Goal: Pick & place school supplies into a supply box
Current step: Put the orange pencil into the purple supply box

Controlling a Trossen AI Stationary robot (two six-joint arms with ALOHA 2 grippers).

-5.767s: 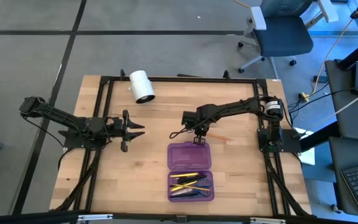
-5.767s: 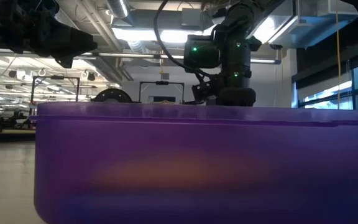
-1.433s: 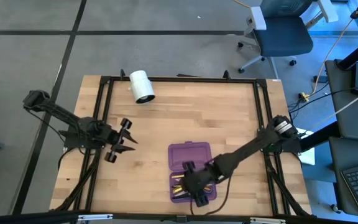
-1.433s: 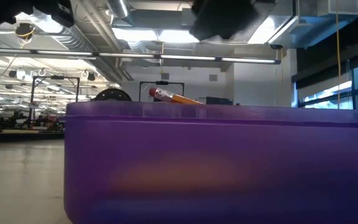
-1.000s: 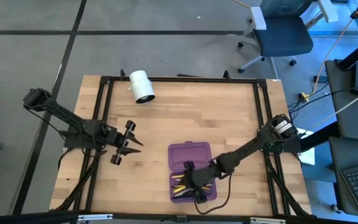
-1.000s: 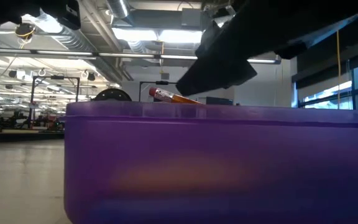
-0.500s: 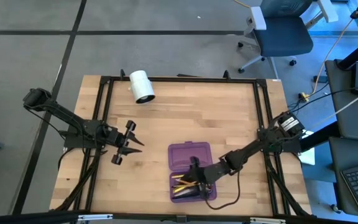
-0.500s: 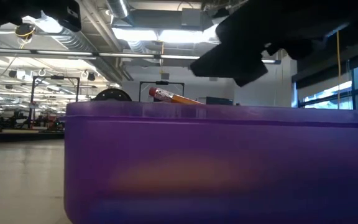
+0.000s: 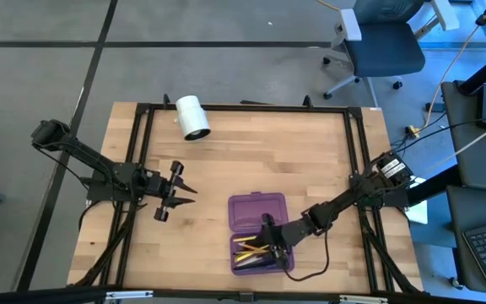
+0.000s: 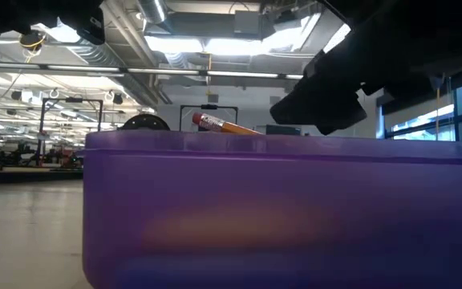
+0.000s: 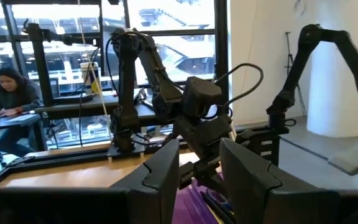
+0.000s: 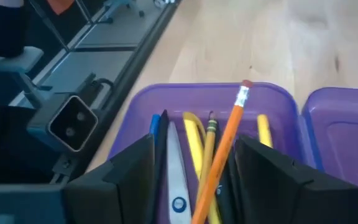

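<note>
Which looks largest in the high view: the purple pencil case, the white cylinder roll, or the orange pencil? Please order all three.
1. purple pencil case, both halves together
2. white cylinder roll
3. orange pencil, thin and lying in the case, partly hidden under the right gripper

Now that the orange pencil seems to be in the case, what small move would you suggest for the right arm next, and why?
Probably lift the right pincer straight up and away. Its fingers are open, and the orange pencil lies between them, propped with its eraser end over the rim of the purple case alongside the other supplies. The left pincer waits open at the table's left side.
</note>
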